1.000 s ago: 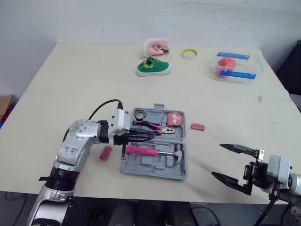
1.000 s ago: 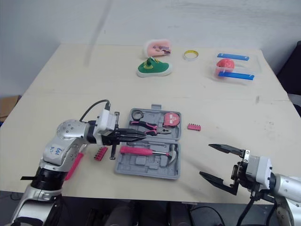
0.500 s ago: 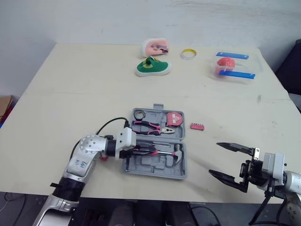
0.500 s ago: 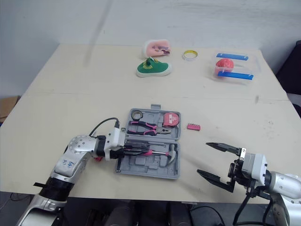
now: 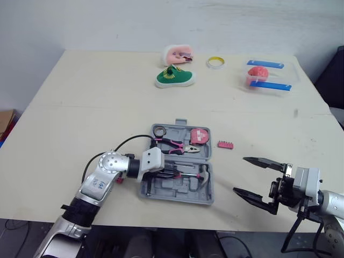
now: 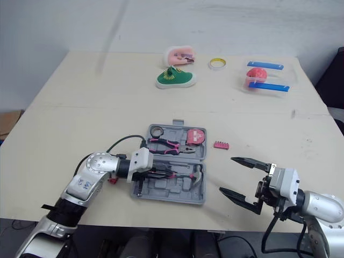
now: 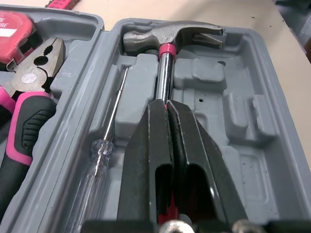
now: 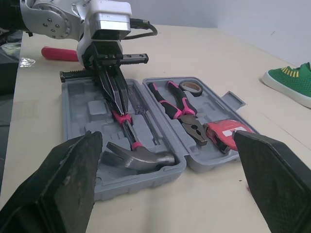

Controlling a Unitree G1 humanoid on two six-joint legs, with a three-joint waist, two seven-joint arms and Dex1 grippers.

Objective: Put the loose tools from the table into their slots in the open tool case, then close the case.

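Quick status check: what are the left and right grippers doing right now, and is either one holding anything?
Left gripper: shut and empty, resting on the hammer, which lies in the tool case.
Right gripper: open, holding nothing.

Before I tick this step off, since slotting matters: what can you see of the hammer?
The hammer has a grey steel claw head, a metal shaft with a pink collar, and a pink grip. It lies flat in the tool case, beside a clear-handled screwdriver. The left gripper is shut and empty over its handle.
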